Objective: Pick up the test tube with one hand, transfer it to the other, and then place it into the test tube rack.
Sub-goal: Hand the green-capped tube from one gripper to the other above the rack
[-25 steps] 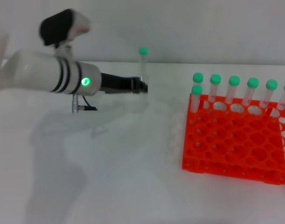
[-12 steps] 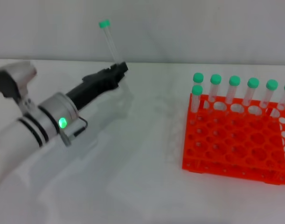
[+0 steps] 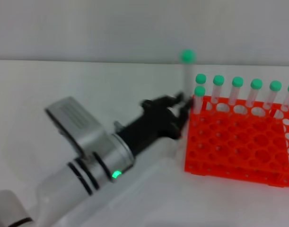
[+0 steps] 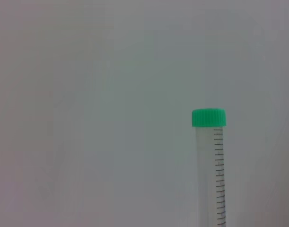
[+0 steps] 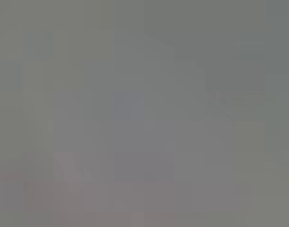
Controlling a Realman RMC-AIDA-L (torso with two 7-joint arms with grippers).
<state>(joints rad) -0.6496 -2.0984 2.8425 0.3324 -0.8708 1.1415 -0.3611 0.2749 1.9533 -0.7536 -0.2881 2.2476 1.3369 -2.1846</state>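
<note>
My left gripper (image 3: 183, 105) is shut on a test tube (image 3: 186, 75). It holds the clear tube upright by its lower end, green cap up, right at the left edge of the orange test tube rack (image 3: 239, 142). The same tube stands at the lower right of the left wrist view (image 4: 211, 165), its scale marks visible against a plain wall. Several other green-capped tubes (image 3: 237, 91) stand in the rack's back row. My right gripper is out of view; the right wrist view shows only a grey blank.
The silver-white left arm (image 3: 87, 161) with its green light ring stretches from the lower left across the white table (image 3: 64, 85) towards the rack. A pale wall stands behind the table.
My left arm has swung from the far left of the table to the right and nearer, carrying the tube to the rack's left edge. The tube stands more upright now.
</note>
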